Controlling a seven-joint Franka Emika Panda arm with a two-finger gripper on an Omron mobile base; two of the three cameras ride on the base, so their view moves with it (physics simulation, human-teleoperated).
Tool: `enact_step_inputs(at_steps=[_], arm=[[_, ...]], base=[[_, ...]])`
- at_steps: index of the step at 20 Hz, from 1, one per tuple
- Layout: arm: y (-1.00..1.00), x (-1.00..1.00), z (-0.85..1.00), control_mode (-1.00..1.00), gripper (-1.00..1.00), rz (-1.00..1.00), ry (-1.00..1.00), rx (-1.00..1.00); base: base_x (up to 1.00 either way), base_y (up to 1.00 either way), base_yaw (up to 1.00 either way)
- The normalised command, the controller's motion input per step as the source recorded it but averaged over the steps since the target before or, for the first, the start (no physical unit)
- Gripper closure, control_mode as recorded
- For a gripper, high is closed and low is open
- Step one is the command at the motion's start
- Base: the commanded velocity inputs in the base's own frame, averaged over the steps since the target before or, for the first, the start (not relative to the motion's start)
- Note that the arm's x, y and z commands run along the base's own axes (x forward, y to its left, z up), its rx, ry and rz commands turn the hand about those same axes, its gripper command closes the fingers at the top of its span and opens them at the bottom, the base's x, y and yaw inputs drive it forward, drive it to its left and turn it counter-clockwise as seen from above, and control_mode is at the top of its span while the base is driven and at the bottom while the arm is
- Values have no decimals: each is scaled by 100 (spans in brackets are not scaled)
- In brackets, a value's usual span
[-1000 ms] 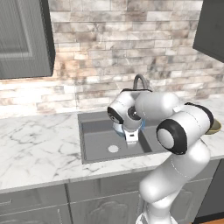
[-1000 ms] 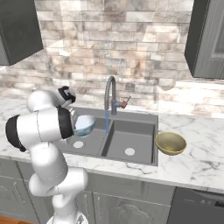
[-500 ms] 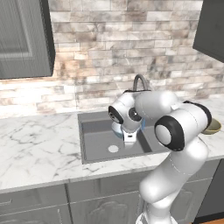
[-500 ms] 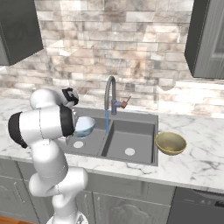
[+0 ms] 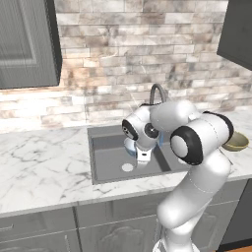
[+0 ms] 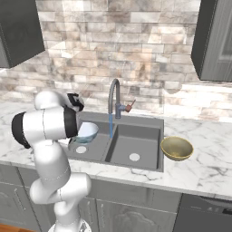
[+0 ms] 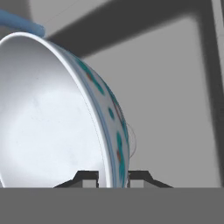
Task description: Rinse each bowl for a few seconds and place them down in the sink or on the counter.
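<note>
The pale blue bowl (image 7: 65, 118), its rim pinched in my nearly shut jaws, is still beside the water stream (image 6: 110, 124) over the sink (image 6: 136, 136), so rinsing looks unfinished.

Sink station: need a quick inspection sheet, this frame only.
Surface: white marble counter around a dark double sink.
Job's things: pale blue bowl held tilted over the left basin, beside the water stream; olive bowl upright on the counter, right of the sink.
Clutter: nothing seen.
Grippers: gripper shut on the blue bowl's rim.
Cables: nothing seen.
Surroundings: faucet running, stone-tile wall, grey cabinets.
</note>
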Motion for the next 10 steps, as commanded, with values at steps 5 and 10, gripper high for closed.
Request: enact_step_inputs(at_steps=[5, 10], arm=[[7, 15, -9, -100, 100, -1, 0, 2], [10, 10, -11, -100, 100, -1, -3, 0]], base=[[0, 0, 0], [0, 0, 0]])
